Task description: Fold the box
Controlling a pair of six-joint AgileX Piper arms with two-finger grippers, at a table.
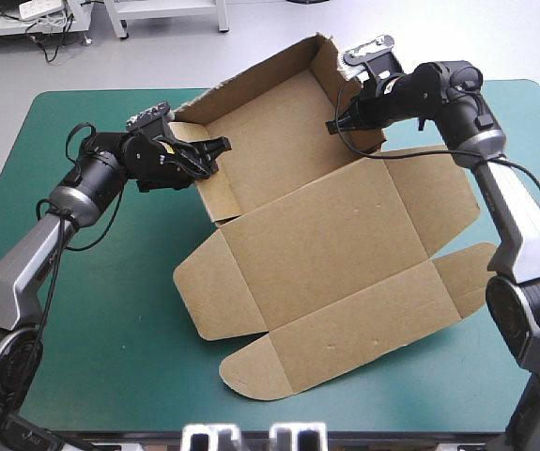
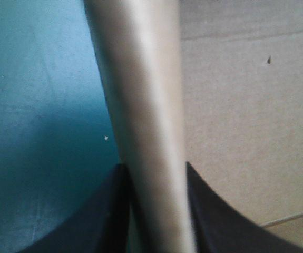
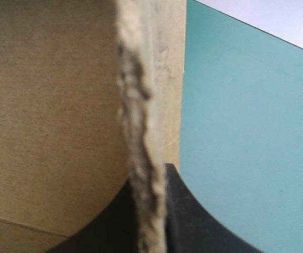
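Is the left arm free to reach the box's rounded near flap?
Probably not yet: the left gripper is closing on a wall of the box. Once released, bare teal-green cover toward the flap leaves the way free.

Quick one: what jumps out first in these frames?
The brown box, half formed in the middle of the teal-green table: far walls raised, the lid part flat toward the near edge. The left gripper is closing on its left wall and the right gripper pinches its right wall.
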